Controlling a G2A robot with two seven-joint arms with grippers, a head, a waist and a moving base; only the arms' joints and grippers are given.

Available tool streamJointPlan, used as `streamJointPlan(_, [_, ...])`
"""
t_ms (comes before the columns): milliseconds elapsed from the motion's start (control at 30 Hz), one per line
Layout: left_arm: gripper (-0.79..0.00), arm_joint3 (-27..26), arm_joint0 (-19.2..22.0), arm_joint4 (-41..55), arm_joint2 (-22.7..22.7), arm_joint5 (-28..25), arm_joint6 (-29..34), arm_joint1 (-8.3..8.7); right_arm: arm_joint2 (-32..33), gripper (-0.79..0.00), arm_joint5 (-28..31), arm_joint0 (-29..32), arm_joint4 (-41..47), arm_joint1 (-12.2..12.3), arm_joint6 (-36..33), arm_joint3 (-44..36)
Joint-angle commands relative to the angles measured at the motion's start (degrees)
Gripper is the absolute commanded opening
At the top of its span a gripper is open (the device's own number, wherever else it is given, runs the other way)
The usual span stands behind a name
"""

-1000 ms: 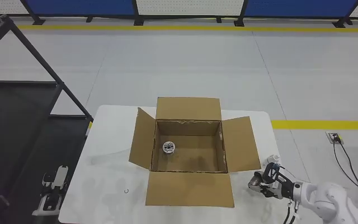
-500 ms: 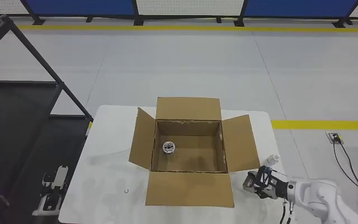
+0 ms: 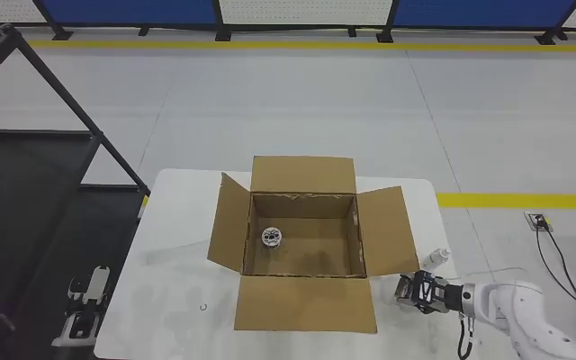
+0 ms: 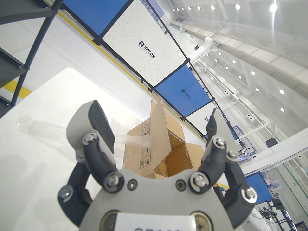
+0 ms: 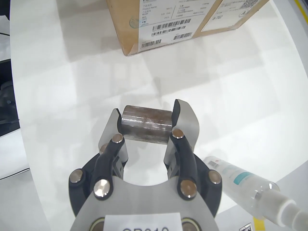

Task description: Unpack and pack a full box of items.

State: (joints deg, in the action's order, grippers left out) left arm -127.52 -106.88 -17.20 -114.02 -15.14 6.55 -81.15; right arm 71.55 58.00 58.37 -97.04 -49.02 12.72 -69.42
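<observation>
Metal cylinder [image 5: 146, 123] sits clamped in the right gripper [image 5: 146, 115], just off the near right corner of the cardboard box [image 5: 168, 13], with a spray bottle [image 5: 238, 176] standing beside it. Well left of the box, the left gripper [image 4: 156, 126] gapes empty. Inside the box, by its left wall, rests a small round item [image 3: 273, 237].

I can't make out the small round item [image 3: 273, 236] by the cardboard box's [image 3: 304, 306] left wall, nor the tiny curved thing [image 3: 204, 308] near the table's [image 3: 171, 270] front left edge. The right gripper's [image 5: 147, 108] pads [image 5: 176, 111] cover the metal cylinder's [image 5: 146, 123] 2 ends. The spray bottle's [image 5: 238, 175] nozzle runs off the frame.
</observation>
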Motion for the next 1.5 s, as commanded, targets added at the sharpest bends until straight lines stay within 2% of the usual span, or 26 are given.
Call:
streamJointPlan(0, [0.000, 0.0, 0.0, 0.0, 0.0, 0.0, 0.0, 0.00, -1.8, -0.785, 0.0, -1.7, -0.7, 0.1, 2.0, 2.6])
streamJointPlan(333, [0.000, 0.0, 0.0, 0.0, 0.0, 0.0, 0.0, 0.00, -11.1, -0.785, 0.0, -9.6, -4.7, 0.4, 10.1, 12.5])
streamJointPlan(367, [0.000, 0.0, 0.0, 0.0, 0.0, 0.0, 0.0, 0.00, -11.7, -0.770, 0.0, -10.2, -4.9, 0.4, 10.6, 13.2])
streamJointPlan(400, [0.000, 0.0, 0.0, 0.0, 0.0, 0.0, 0.0, 0.00, -12.3, -0.640, 0.0, -10.7, -5.1, 0.3, 11.0, 13.8])
streamJointPlan(433, [0.000, 0.0, 0.0, 0.0, 0.0, 0.0, 0.0, 0.00, -13.0, -0.570, 0.0, -11.1, -5.3, 0.3, 11.3, 14.2])
streamJointPlan(533, [0.000, 0.0, 0.0, 0.0, 0.0, 0.0, 0.0, 0.00, -14.4, -0.456, 0.0, -12.3, -5.6, 0.3, 12.4, 15.3])
streamJointPlan(733, [0.000, 0.0, 0.0, 0.0, 0.0, 0.0, 0.0, 0.00, -16.3, -0.416, 0.0, -13.7, -6.3, 0.3, 14.0, 16.8])
streamJointPlan(767, [0.000, 0.0, 0.0, 0.0, 0.0, 0.0, 0.0, 0.00, -16.5, -0.400, 0.0, -13.9, -6.3, 0.3, 14.3, 17.0])
streamJointPlan(800, [0.000, 0.0, 0.0, 0.0, 0.0, 0.0, 0.0, 0.00, -16.6, -0.339, 0.0, -14.0, -6.4, 0.4, 14.5, 17.1])
streamJointPlan(1000, [0.000, 0.0, 0.0, 0.0, 0.0, 0.0, 0.0, 0.00, -16.9, -0.286, 0.0, -14.2, -6.8, 0.8, 15.9, 17.5])
streamJointPlan(1267, [0.000, 0.0, 0.0, 0.0, 0.0, 0.0, 0.0, 0.00, -14.5, -0.286, -1.5, -12.4, -7.2, 2.3, 18.0, 16.1])
streamJointPlan(1333, [0.000, 0.0, 0.0, 0.0, 0.0, 0.0, 0.0, 0.00, -13.2, -0.240, -2.0, -11.4, -7.1, 3.0, 18.8, 15.5])
streamJointPlan(1400, [0.000, 0.0, 0.0, 0.0, 0.0, 0.0, 0.0, 0.00, -11.5, -0.139, -2.4, -10.1, -7.1, 3.8, 19.8, 14.5])
streamJointPlan(1467, [0.000, 0.0, 0.0, 0.0, 0.0, 0.0, 0.0, 0.00, -9.6, -0.160, -3.1, -8.4, -7.1, 4.7, 20.6, 13.2])
